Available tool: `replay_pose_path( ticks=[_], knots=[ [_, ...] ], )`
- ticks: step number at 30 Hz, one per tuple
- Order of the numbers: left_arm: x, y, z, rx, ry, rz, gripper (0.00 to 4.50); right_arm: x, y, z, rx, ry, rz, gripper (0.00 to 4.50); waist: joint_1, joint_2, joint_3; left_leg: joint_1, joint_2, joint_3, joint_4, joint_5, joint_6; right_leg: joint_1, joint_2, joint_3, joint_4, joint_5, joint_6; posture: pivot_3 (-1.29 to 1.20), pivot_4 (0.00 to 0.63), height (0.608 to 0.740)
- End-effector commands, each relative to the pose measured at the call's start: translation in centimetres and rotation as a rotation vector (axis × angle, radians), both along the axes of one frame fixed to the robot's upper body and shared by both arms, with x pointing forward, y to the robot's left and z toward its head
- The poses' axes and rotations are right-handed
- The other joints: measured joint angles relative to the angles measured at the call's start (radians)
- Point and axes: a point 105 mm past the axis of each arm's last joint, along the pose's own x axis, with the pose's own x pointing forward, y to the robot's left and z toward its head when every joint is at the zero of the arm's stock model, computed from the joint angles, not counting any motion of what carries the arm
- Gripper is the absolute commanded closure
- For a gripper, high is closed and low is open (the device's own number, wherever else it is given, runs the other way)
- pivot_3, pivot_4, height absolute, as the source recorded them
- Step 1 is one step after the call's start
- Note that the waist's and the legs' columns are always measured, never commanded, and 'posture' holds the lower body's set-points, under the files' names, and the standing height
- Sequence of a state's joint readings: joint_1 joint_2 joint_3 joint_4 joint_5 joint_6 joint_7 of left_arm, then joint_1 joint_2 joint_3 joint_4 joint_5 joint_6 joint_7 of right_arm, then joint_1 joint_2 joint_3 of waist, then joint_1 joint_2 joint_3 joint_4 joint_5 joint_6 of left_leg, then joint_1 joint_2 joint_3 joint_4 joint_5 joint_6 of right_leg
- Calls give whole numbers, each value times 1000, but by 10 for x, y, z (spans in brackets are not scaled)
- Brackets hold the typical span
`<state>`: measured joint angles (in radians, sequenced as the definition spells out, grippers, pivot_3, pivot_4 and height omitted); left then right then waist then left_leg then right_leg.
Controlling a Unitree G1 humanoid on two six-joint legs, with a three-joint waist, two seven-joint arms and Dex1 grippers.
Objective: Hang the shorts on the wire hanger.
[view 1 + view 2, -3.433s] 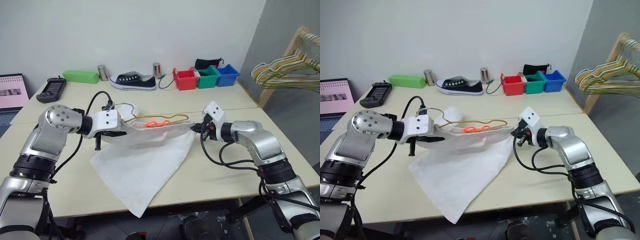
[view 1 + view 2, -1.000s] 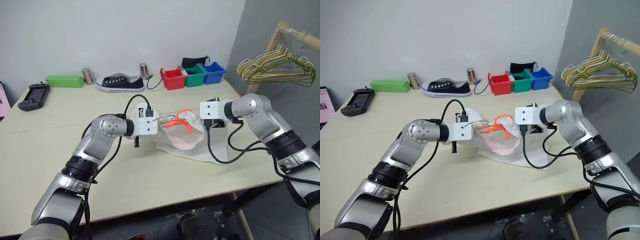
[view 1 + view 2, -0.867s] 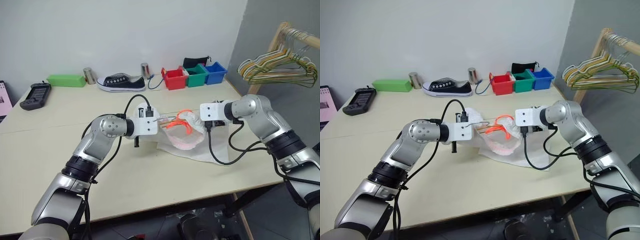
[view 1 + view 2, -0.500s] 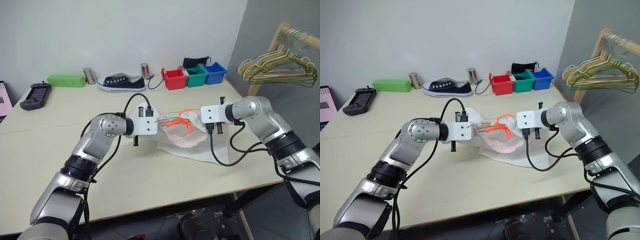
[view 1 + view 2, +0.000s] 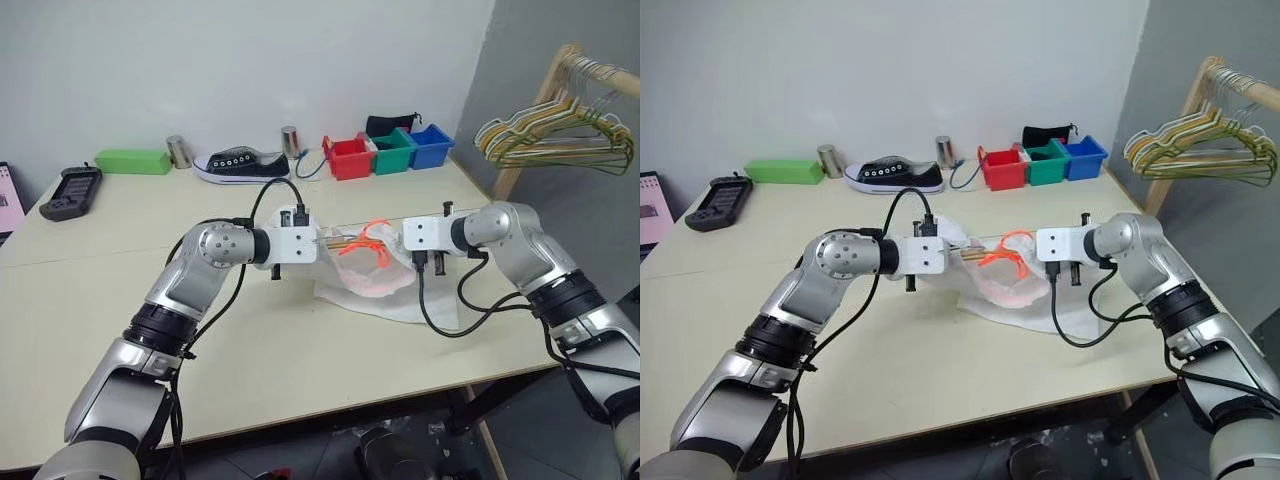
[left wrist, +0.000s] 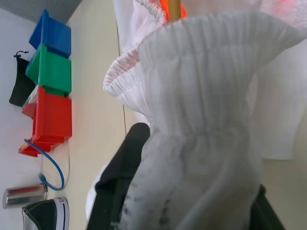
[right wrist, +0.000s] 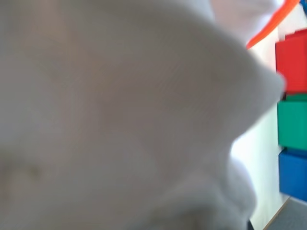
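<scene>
The white shorts (image 5: 368, 285) are bunched up at the middle of the table (image 5: 300, 370), their lower part resting on it. Their gathered waistband (image 6: 206, 72) stretches between my two grippers, and a neon orange drawstring (image 5: 362, 240) curls on top. A short piece of the thin tan wire hanger (image 5: 338, 241) shows at the waistband; cloth hides the rest. My left gripper (image 5: 318, 243) is at the waistband's left end, open, with the gathered cloth still between its black fingers (image 6: 122, 167). At the right end is my right gripper (image 5: 398, 243), shut on the shorts.
Along the far edge stand red (image 5: 345, 158), green (image 5: 392, 150) and blue (image 5: 430, 145) bins, a black sneaker (image 5: 240, 165), two metal cans (image 5: 177, 152), a green box (image 5: 132, 161) and a black handheld device (image 5: 70, 192). A wooden rack with striped hangers (image 5: 555, 135) stands at the right.
My right gripper has shut on the right end of the waistband. My left gripper's fingers have parted around the cloth. The bunched shorts stay between the two hands.
</scene>
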<state>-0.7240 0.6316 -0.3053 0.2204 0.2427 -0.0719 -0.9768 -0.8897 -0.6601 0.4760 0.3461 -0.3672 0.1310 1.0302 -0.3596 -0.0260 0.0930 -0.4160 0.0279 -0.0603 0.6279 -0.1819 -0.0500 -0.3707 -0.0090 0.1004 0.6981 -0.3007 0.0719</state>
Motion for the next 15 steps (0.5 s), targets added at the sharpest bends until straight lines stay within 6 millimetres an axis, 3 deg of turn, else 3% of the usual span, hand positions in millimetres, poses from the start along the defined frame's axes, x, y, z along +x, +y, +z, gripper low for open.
replay_pose_path(
  ticks=[1, 8, 12, 15],
  knots=[
    [-2, 4, 35, -67, -52, -24, 2229, 0, -1, 17, 66, -31, -28, 4500, 0, 0, 0, 0, 0, 0, 0, 0, 0, 0, 0, 0, 0, 0, 0, -233, 0, 740],
    [-3, 20, 42, -68, -31, -2, 793, -7, -1, 17, 133, 8, -65, 4500, 0, 0, 0, 0, 0, 0, 0, 0, 0, 0, 0, 0, 0, 0, 0, -239, 0, 740],
    [0, 21, 58, -135, -64, 9, 19, -9, -2, 16, 159, 27, -86, 4500, 1, 0, 0, 0, 0, 0, 0, 0, 0, 0, 0, 0, 0, 0, 0, -241, 0, 740],
    [-7, 15, 83, -303, 0, -14, 19, -10, -3, 11, 204, 60, -119, 4500, 2, 0, 0, 0, 0, 0, 0, 0, 0, 0, 0, -1, 0, 0, 0, -241, 0, 740]
  ],
)
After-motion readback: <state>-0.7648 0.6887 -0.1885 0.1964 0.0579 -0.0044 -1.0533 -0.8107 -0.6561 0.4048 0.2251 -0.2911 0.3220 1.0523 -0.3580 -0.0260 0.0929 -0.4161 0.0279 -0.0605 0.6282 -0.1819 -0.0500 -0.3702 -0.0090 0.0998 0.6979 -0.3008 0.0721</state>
